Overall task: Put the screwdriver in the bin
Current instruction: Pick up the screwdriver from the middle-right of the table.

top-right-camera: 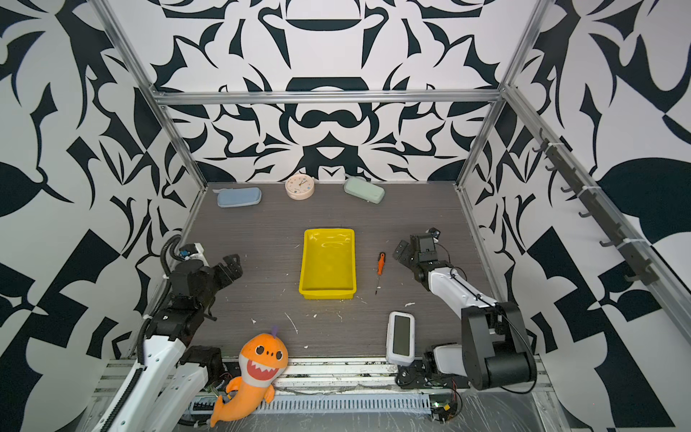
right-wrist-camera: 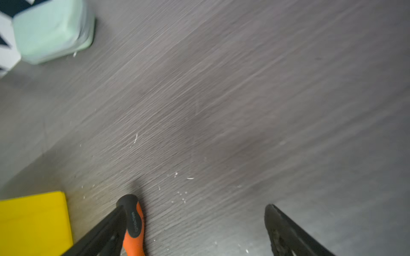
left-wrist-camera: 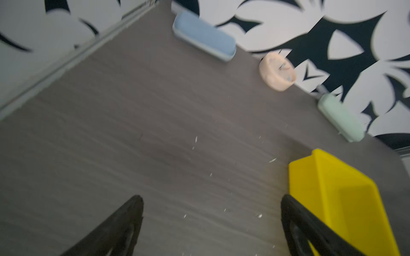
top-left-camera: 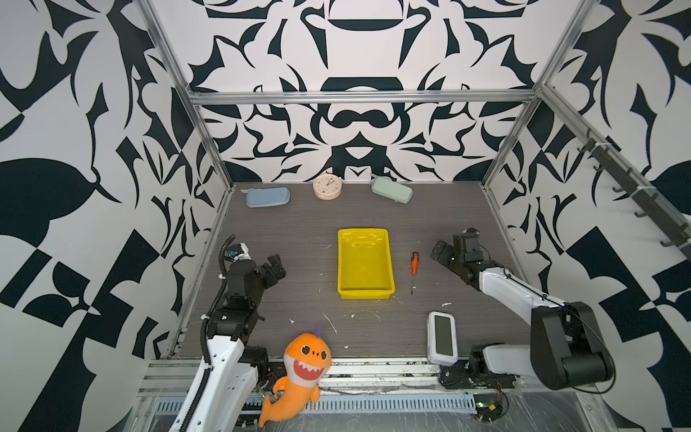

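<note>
Screwdriver [top-left-camera: 414,267] lies on the table [top-left-camera: 299,232] in both top views, right of centre, just beside the bin [top-left-camera: 338,262] but outside it; the right gripper [top-left-camera: 443,250], further right, gapes wide and empty, the left gripper [top-left-camera: 277,266] likewise at left. Only the right wrist view shows the handle [right-wrist-camera: 134,223] at lower left, hard by one jaw and off-centre; closing so could, I judge, roll it away rather than pinch it; the left wrist view shows the bin [left-wrist-camera: 321,177] at lower right, never the screwdriver.

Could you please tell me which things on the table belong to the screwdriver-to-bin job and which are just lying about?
Job: screwdriver; bin.
Lying about: blue case; green case; round clock; white screen device; shark plush.
</note>
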You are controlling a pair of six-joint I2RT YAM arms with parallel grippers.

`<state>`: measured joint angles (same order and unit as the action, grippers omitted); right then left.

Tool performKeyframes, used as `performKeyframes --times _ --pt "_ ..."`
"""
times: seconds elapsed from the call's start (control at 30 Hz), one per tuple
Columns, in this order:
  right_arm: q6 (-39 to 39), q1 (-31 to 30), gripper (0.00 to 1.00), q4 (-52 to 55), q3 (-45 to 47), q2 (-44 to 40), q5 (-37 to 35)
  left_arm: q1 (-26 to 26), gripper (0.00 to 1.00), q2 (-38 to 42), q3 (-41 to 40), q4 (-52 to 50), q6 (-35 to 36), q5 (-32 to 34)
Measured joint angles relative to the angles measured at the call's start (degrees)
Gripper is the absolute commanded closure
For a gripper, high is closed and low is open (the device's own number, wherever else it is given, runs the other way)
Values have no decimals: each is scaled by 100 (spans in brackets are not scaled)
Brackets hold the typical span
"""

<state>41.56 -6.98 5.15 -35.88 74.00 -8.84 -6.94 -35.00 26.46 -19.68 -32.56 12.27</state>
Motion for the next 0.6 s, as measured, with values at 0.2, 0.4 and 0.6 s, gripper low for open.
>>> performKeyframes --times 0.2,0.4,0.6 --pt "483 245 4 260 240 -658 -87 -4 0 -258 323 -907 -852 697" --pt "267 -151 10 -348 649 -752 479 -4 0 -723 380 -1036 -1040 686" --pt "-422 -1604 27 -382 -87 197 186 -4 1 -1261 428 -1010 -1073 411"
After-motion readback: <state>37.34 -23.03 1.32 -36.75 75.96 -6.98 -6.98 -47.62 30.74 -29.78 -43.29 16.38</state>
